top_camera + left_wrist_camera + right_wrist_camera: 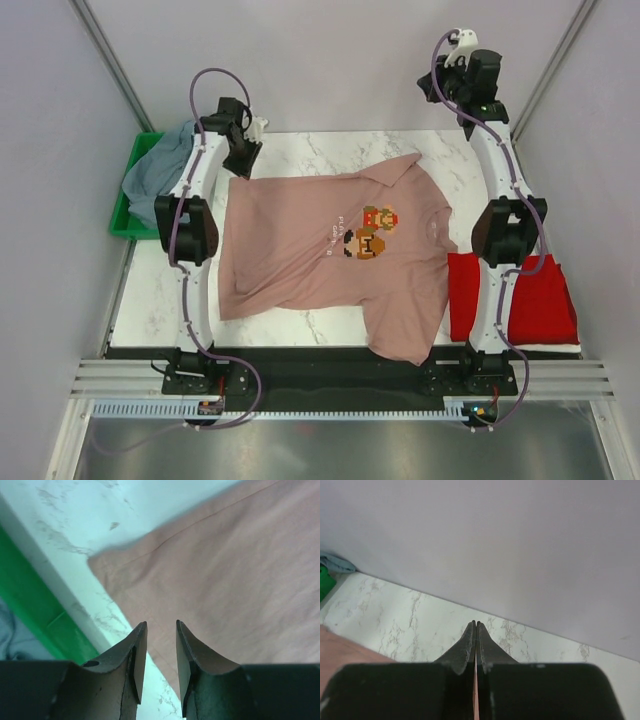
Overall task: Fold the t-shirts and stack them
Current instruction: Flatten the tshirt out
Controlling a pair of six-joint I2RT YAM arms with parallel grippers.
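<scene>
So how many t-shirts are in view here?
3. The dusty-pink cloth tee with pixel print lies spread mid-table; the plain red cloth tee sits folded at the right; the crumpled grey-blue cloth tee is in the green plastic bin, left. Others may hide beneath it.

Overhead view: we find no legible wording anywhere. The dusty-pink t-shirt [290, 250] carries a pixel-art game character [374, 232] with a few small pale letters beside it, too tiny for us to read.
</scene>
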